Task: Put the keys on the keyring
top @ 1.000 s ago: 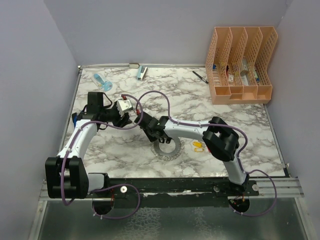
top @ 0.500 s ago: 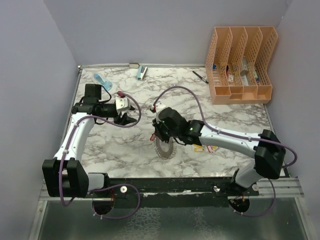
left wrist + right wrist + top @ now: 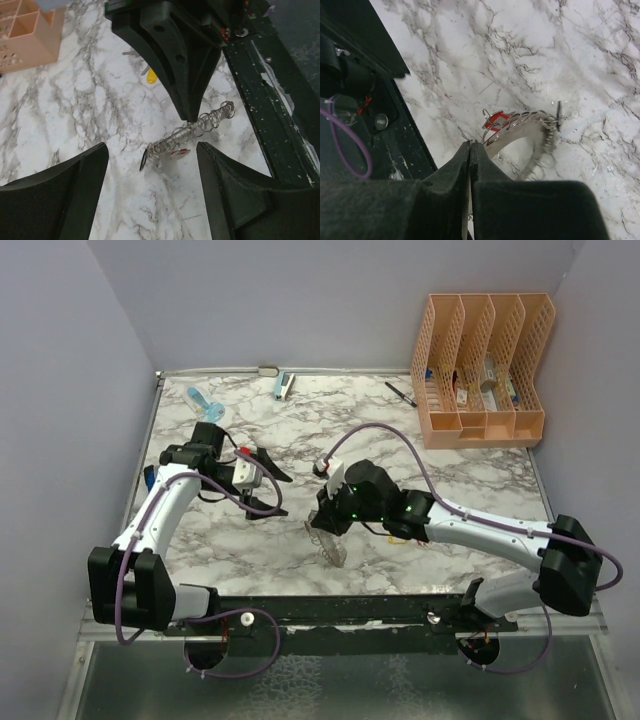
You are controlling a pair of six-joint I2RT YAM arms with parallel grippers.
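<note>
My right gripper is shut on the rim of the keyring, a grey coiled metal ring that it holds tilted up on edge above the marble table. A key with a red tag hangs on the ring close to the pinch. My left gripper is open, apart from the ring on its right, with nothing between its fingers. In the left wrist view the keyring is seen edge-on under the right gripper's fingers, and a yellow-tagged key lies on the table beyond.
An orange desk organiser stands at the back right with a black pen next to it. A blue stapler-like item and another blue object lie along the back left. The black base rail runs along the near edge.
The right arm has lifted and tipped the keyring from flat up onto its edge. The left gripper has opened wider and shifted slightly toward the ring.
</note>
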